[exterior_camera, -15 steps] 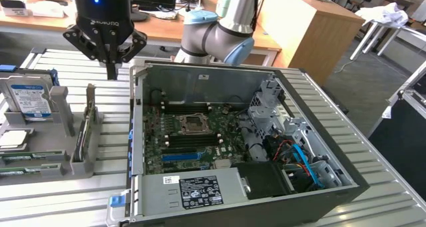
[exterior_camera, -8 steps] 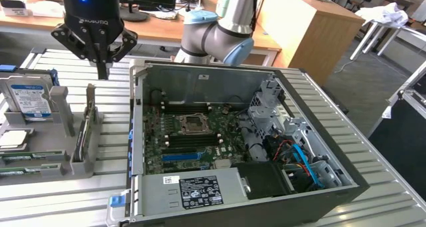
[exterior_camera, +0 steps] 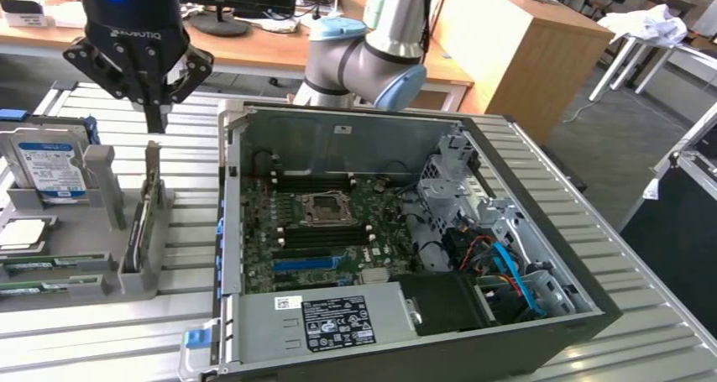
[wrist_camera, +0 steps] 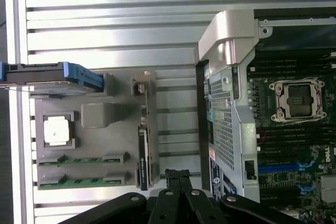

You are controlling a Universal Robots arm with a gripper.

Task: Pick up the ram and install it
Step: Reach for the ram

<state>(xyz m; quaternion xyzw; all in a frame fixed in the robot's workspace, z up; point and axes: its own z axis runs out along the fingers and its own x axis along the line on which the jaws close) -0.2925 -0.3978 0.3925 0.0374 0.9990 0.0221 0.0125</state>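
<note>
Jaws closed, near gray holder (exterior_camera: 84, 243) with green ram (exterior_camera: 45, 265).

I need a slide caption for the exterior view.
Shut gripper hovers above the grey parts tray, beside the open computer case.

Arm (exterior_camera: 387, 29) cut off at the exterior view's top edge, lower part hidden behind the computer case (exterior_camera: 336, 122). Case's near corner runs off the bottom edge. Ram sticks (exterior_camera: 39, 265) at the holder's (exterior_camera: 99, 189) near edge are clipped by the left edge; chips and labels too small to tell. Upright card (exterior_camera: 140, 222) in the holder is edge-on, face hidden. Hard drive (exterior_camera: 50, 168) label and power supply sticker (exterior_camera: 338, 323) print unreadable. Wrist view: gripper (wrist_camera: 177, 174) body cut off; motherboard (wrist_camera: 294, 129) partly hidden under the case frame.
</note>
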